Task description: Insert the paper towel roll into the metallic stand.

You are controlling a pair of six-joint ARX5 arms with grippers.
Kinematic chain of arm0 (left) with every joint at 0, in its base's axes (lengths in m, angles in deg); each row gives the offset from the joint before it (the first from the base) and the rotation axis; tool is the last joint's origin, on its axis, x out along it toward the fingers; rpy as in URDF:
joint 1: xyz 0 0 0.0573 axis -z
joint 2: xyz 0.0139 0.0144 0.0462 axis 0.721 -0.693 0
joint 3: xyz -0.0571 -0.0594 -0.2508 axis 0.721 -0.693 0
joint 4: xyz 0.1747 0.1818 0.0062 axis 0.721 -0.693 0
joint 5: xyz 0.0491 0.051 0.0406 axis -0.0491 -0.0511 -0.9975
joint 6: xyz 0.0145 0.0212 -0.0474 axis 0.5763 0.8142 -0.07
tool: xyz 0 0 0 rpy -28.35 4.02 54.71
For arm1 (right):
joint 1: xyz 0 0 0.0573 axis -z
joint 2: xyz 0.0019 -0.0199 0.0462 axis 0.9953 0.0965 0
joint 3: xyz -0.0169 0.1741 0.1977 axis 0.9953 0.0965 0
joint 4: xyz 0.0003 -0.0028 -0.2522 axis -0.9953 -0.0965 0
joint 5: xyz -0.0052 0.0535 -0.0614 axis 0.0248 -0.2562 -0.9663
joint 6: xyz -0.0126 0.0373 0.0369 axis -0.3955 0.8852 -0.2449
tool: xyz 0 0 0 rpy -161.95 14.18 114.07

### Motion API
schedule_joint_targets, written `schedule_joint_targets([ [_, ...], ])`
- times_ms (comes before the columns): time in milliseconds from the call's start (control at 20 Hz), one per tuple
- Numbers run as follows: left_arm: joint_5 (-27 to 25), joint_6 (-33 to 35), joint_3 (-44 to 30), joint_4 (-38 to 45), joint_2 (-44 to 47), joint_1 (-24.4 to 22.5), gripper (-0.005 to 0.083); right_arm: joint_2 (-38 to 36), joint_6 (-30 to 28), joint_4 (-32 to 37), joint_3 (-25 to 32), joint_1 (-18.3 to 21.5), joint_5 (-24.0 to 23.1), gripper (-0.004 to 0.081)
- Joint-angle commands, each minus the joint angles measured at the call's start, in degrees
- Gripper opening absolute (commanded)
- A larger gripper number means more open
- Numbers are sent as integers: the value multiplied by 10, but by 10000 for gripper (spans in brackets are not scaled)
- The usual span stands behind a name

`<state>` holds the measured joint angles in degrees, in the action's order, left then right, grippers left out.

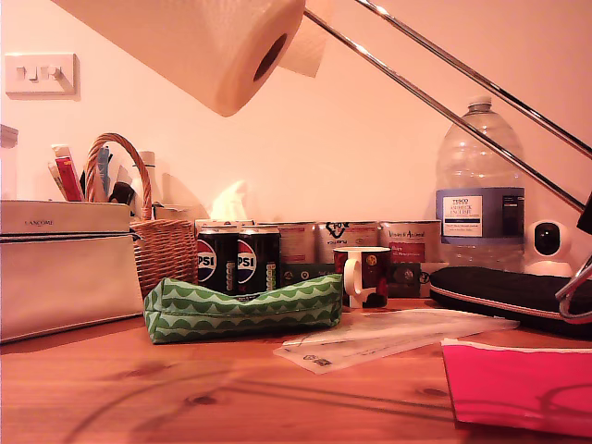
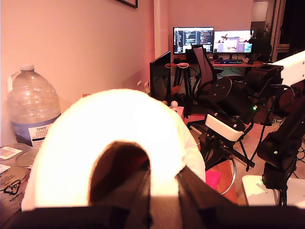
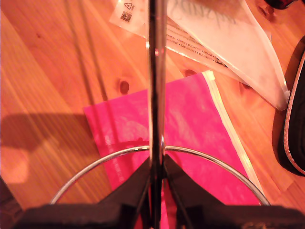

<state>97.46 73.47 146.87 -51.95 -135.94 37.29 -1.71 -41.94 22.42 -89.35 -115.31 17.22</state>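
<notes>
Clamped on the big white embossed paper towel roll [image 2: 114, 176], my first gripper [image 2: 159, 200] holds it aloft w/ hollow core showing, at the exterior view's top left. My second gripper [image 3: 157, 183] pinches the thin chrome wire stand [image 3: 156, 86], tilted above a pink plastic pouch [image 3: 190, 129] on the wooden table [image 3: 43, 71].

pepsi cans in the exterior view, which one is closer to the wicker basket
The Pepsi can on the exterior view's left of the pair. It stands right beside the wicker basket, while the other can sits on its far side, nearer the mug.
</notes>
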Motion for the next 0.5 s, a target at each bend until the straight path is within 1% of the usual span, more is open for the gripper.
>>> schedule_joint_targets([
  [0,19,5,3,5,5,-10,-23,2,0,5,7,-2,-12,-13],
  [150,-5,5,3,5,5,-23,-23,2,-2,1,7,-1,-20,-13],
  [450,-14,5,3,12,5,-25,-23,2,-3,0,7,-1,-19,-13],
])
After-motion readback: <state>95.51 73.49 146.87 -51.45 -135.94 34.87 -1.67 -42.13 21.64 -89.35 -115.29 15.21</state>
